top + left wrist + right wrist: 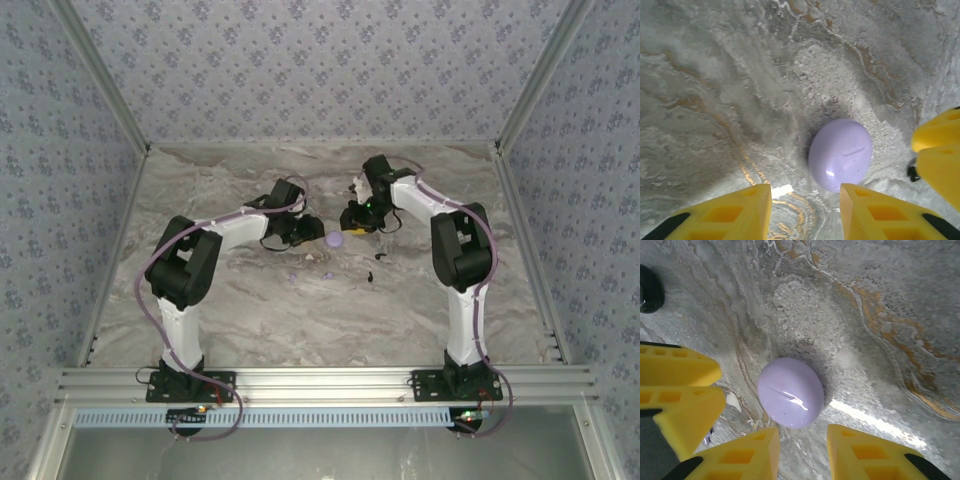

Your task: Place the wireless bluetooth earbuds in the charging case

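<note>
marble tabletop (pixel 300 310); lilac case (pixel 840 155) closed; right wrist adds black puck (pixel 647 290)

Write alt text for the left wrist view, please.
A closed lilac case lies on the marble table, just ahead of the open yellow left hand. The right hand, also yellow, shows at the right edge.

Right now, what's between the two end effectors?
The closed lilac case, lying on the marble between the left end effector and right end effector. Top view shows it; both wrist views confirm.
</note>
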Motion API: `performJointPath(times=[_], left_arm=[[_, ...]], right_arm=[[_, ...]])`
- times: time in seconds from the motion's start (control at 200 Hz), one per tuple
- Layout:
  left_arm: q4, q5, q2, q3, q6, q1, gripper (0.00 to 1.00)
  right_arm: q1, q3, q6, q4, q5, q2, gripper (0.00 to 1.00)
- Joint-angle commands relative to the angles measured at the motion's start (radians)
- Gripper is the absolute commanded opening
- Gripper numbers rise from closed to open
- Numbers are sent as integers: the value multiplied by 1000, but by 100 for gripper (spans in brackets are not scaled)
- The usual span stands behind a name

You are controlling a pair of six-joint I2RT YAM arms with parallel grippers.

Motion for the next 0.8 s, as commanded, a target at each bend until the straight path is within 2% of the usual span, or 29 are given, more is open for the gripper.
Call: performJointPath(times=[0.0,0.37,0.795], left_arm=[[33,42,10,-5,-15,-6,41],[38,52,50,-3,-25,-14,41],[106,97,100,-11,-66,-20,43]], right_arm=[[5,7,27,7,-57,43,33],[7,19,43,21,-71,82,32],[6,-34,60,48,-65,85,23]])
